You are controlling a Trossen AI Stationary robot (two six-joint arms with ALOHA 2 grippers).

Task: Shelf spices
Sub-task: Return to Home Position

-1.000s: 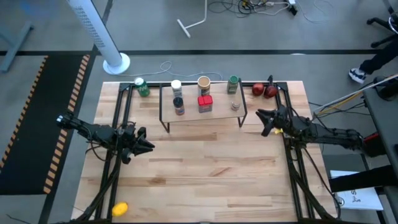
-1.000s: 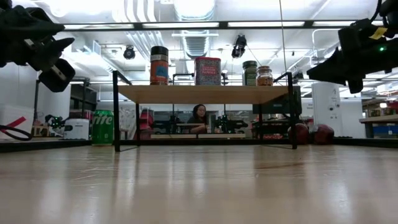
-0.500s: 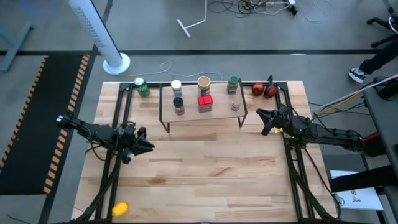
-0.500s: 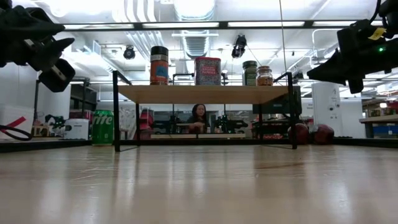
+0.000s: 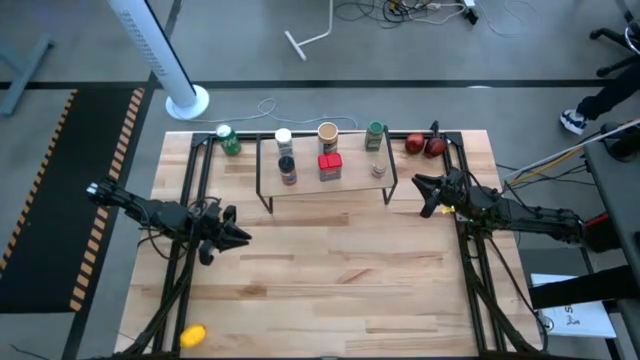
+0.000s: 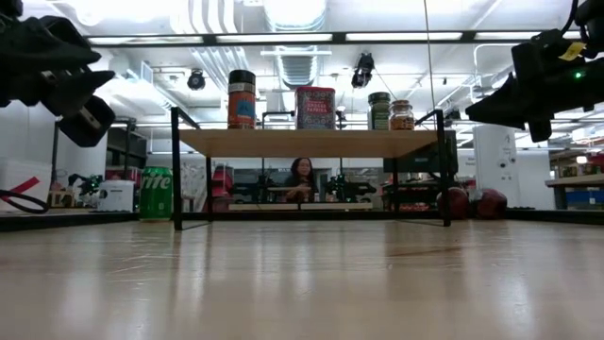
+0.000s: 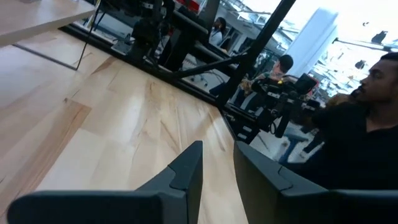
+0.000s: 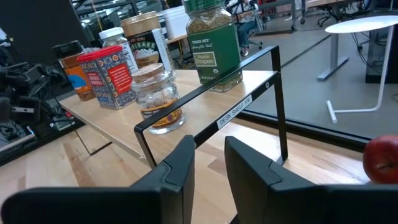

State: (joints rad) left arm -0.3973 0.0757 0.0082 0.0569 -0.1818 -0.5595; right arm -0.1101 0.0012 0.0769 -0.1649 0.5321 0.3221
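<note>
High view: all six spices (image 5: 330, 165) stand on shelf (image 5: 350, 178), long axis left-right, far side of table (image 5: 330, 290). Nearer: right gripper (image 5: 420, 190), beside its right end; left gripper (image 5: 238, 236) well apart. Both jaws nearly together, empty.

Tabletop (image 5: 330, 270): showing pale planked wood, smooth, faintly glossy.
Shelf (image 6: 311, 143): carrying matt black metal frame, pale wooden top.
Small clear jar (image 8: 155, 93), at shelf's 3 o'clock end: glinting like glass.
</note>
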